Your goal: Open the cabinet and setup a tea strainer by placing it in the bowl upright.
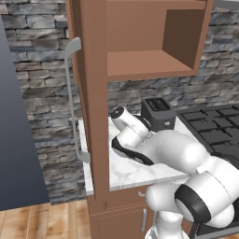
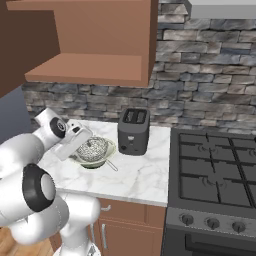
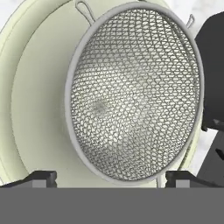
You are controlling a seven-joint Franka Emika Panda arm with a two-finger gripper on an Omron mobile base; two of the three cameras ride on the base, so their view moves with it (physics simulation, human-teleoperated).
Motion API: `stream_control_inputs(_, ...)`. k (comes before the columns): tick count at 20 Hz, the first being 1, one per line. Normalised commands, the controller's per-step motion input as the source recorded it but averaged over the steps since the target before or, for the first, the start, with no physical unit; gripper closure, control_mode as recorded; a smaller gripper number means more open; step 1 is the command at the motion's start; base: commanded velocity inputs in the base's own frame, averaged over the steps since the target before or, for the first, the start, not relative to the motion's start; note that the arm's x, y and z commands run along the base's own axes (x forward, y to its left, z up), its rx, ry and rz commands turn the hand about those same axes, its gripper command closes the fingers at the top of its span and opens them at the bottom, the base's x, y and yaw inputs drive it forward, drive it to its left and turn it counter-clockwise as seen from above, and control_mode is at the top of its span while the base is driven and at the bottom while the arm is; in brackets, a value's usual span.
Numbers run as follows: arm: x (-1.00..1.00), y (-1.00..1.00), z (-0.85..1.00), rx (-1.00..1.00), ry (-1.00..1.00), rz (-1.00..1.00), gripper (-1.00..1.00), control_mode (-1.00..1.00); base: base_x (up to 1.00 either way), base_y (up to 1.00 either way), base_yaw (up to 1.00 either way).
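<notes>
Gripper (image 2: 86, 145) seen from the right base view at the bowl (image 2: 106, 152) on the marble counter (image 2: 140, 175), beside the toaster (image 2: 133, 131). Cabinet (image 1: 95, 93) door swung open in the left base view. Hand view: fingertips (image 3: 41, 178) spread apart, released, tea strainer (image 3: 133, 94) sitting in the bowl.

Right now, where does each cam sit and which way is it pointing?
Left base view: behind the arm, to its left, facing the open cabinet, its door edge and the counter; the arm's white links rise lower right.
Right base view: behind, to its right, looking down at the bowl, toaster and stove; the arm rises lower left.
Hand view: on the hand, close above the tea strainer in the bowl; dark fingertips at bottom.
Both base views share the cabinet, toaster and stove.
</notes>
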Motion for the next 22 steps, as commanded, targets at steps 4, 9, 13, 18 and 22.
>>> stream_control_inputs(4, -0.24, 0.0, 0.22, 0.0, 0.0, -0.04, -1.0, -1.0, 0.0, 0.0, 0.0)
stream_control_inputs(9, -0.17, 0.0, 0.31, 0.01, 0.0, -0.05, -1.0, -1.0, 0.0, 0.0, 0.0)
stream_control_inputs(13, -0.39, 0.0, 0.34, 0.13, 0.0, -0.08, -1.0, -1.0, 0.0, 0.0, 0.0)
stream_control_inputs(18, -0.65, -0.2, 0.23, 0.42, 0.0, -0.15, -1.0, -1.0, 0.0, 0.0, 0.0)
stream_control_inputs(22, -0.94, -0.03, 0.27, 0.32, 0.0, -0.17, -1.0, -1.0, 0.0, 0.0, 0.0)
